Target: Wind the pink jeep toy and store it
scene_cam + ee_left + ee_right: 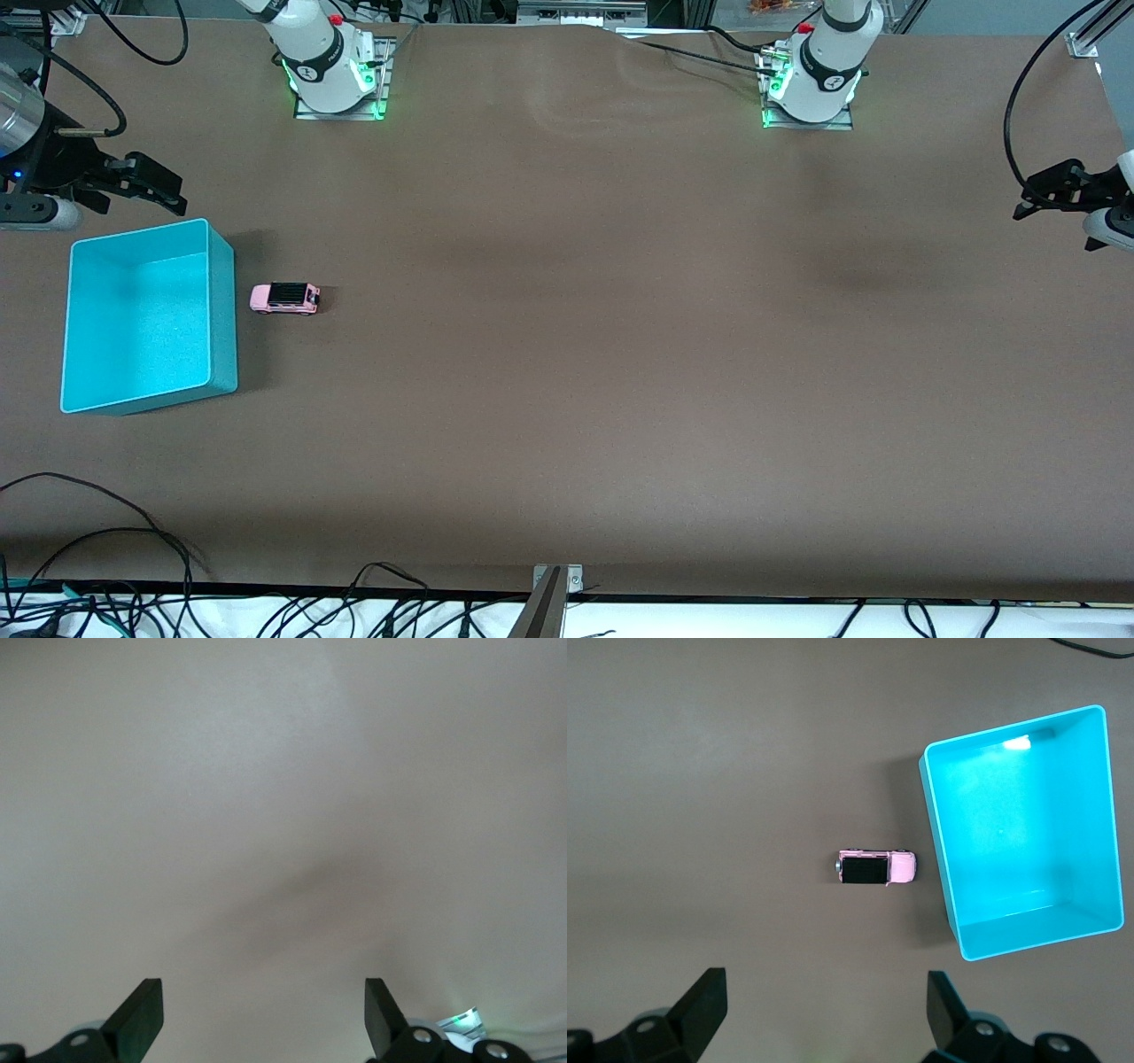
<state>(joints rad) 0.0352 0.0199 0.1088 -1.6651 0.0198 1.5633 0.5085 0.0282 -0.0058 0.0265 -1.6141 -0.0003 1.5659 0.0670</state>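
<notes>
A broad brown surface [567, 354] fills the front view, with the two arms' white bases standing along its top edge and loose black cables trailing along the bottom edge of the frame. The pink jeep toy [284, 299] stands on its wheels in the left part of the frame, just beside the teal bin [223, 310] but apart from it, toward the right arm's end of the surface. The bin is open-topped, and nothing shows inside it. The right wrist view looks straight down on the jeep [875, 867], its black roof section uppermost, with the bin [937, 859] close beside its pink nose. The right pincer [146, 186] hangs in the upper left of the front frame, above the surface near the bin's upper edge, its fingers spread wide and pinching nothing. The left pincer [1050, 190] is moving at the far right edge of the frame, over bare surface well apart from the toy, its fingers likewise spread apart and pinching nothing, and its wrist view shows only plain surface beneath them.
</notes>
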